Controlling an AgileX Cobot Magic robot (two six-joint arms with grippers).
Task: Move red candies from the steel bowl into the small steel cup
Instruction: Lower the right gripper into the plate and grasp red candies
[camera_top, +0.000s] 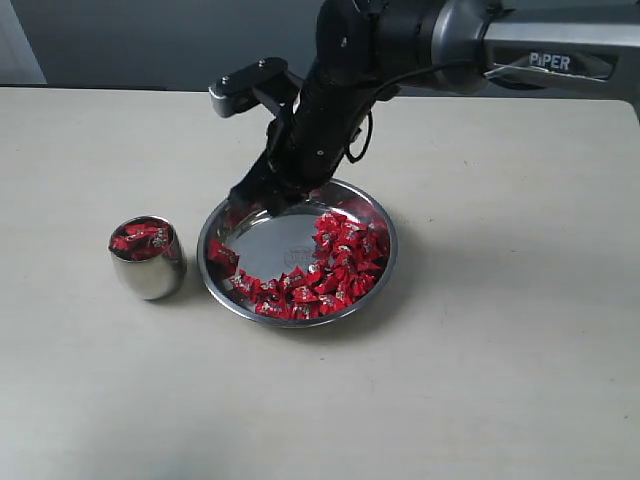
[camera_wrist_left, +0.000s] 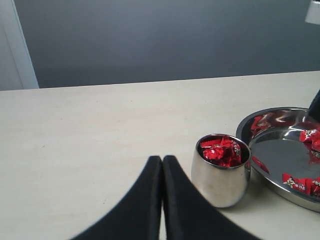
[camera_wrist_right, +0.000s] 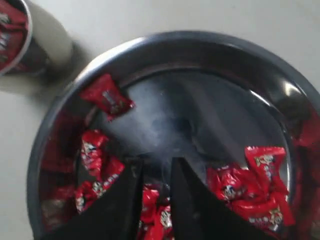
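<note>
The steel bowl (camera_top: 272, 247) sits mid-table with red candies (camera_top: 342, 262) heaped along its near and right sides; its middle is bare. My right gripper (camera_top: 268, 196) hangs over the bowl's back-left rim. In the right wrist view this gripper (camera_wrist_right: 156, 163) is open, and loose candies (camera_wrist_right: 247, 182) lie beneath and beside its fingers. The small steel cup (camera_top: 147, 258) stands left of the bowl, upright and filled with red candies (camera_wrist_left: 219, 150). My left gripper (camera_wrist_left: 162, 159) is shut and empty, well away from the cup (camera_wrist_left: 220, 172).
The bowl (camera_wrist_left: 280, 155) almost touches the cup. The beige table runs wide on every side, and a dark wall stands behind it. The right arm reaches in from the upper right.
</note>
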